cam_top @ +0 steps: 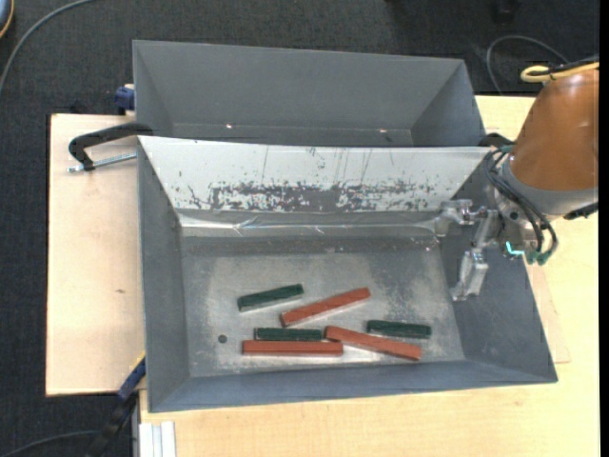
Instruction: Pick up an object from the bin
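Claw [466, 276] by right wall of scuffed bin [314, 193]

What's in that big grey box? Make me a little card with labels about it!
box: grey metal bin
red bars: three; tilted red bar in the middle, front red bar, right red bar
green bars: three; left green bar, middle green bar, right green bar
robot: end effector by the bin's right wall
touching a bar: no, it is apart from all of them
nearest bar: right green bar
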Controlling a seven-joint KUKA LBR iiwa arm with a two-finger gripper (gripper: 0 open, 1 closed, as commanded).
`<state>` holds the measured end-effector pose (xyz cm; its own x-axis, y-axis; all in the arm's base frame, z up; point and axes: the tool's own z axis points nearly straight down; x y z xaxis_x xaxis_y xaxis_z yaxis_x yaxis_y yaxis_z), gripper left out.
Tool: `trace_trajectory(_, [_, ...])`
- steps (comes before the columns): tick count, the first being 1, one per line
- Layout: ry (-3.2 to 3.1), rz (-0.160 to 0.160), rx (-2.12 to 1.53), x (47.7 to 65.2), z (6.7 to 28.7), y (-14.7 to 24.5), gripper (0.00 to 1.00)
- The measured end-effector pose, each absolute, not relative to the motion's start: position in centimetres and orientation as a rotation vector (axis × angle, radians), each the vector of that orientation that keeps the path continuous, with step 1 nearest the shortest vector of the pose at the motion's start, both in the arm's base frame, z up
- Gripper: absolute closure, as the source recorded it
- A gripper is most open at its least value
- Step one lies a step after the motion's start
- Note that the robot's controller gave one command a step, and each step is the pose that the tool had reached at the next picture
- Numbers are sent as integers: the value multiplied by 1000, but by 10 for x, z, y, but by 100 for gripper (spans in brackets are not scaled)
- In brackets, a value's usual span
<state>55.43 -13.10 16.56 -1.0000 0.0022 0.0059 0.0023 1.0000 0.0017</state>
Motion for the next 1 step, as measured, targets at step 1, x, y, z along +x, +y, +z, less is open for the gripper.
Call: trace_trajectory(1, [-3135, -9, 15, 506, 105, -28, 0])
